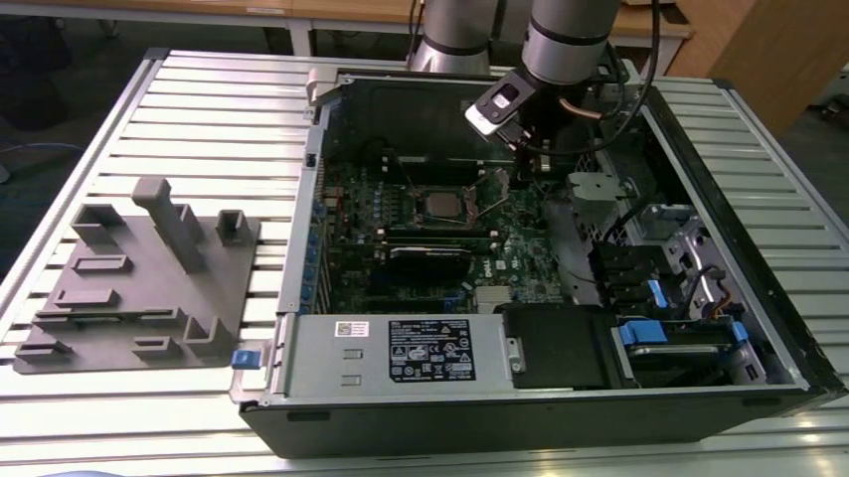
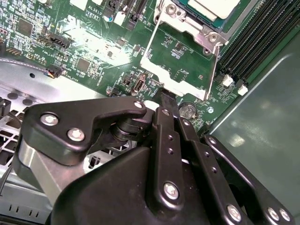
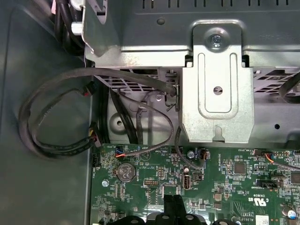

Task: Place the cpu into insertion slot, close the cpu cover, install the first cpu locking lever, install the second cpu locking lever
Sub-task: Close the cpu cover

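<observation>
The cpu (image 1: 444, 206), a small square with a silver top, lies in the insertion slot (image 1: 414, 196) in the middle of the green motherboard (image 1: 531, 268). In the second wrist view the cpu (image 2: 213, 6) lies in the slot's metal rim (image 2: 183, 17). The cpu cover (image 2: 174, 78), a silver frame with a window, stands swung open off the slot, and a thin wire lever (image 2: 214, 65) runs beside it. My gripper (image 2: 166, 97) is shut, with its narrow tips right at the cover's outer edge. In the exterior view my gripper (image 1: 524, 169) hangs to the right of the slot.
The open case's walls (image 1: 743, 199) enclose the board. A grey fixture block (image 1: 139, 288) stands at the exterior view's left. A labelled power supply (image 1: 398, 353) and a drive bay with blue tabs (image 1: 650, 333) lie in front. Loose cables (image 3: 56, 117) and a metal bracket (image 3: 218, 84) are near the tips.
</observation>
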Robot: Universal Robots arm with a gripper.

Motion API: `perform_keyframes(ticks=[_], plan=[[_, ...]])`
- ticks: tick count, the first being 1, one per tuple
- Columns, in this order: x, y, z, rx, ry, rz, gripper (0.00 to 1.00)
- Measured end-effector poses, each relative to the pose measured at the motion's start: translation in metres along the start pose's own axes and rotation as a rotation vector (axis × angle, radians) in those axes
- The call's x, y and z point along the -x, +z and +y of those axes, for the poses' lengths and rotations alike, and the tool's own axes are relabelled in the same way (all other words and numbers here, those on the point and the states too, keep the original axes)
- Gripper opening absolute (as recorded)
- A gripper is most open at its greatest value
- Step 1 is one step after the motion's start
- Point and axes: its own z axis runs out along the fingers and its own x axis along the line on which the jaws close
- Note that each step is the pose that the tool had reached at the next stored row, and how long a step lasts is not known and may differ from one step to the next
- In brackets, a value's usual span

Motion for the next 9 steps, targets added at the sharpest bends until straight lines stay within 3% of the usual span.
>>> perform_keyframes(ticks=[9], plan=[[0.0000,0.0001,0.0000,-0.0015,0.000,0.0000,0.11]])
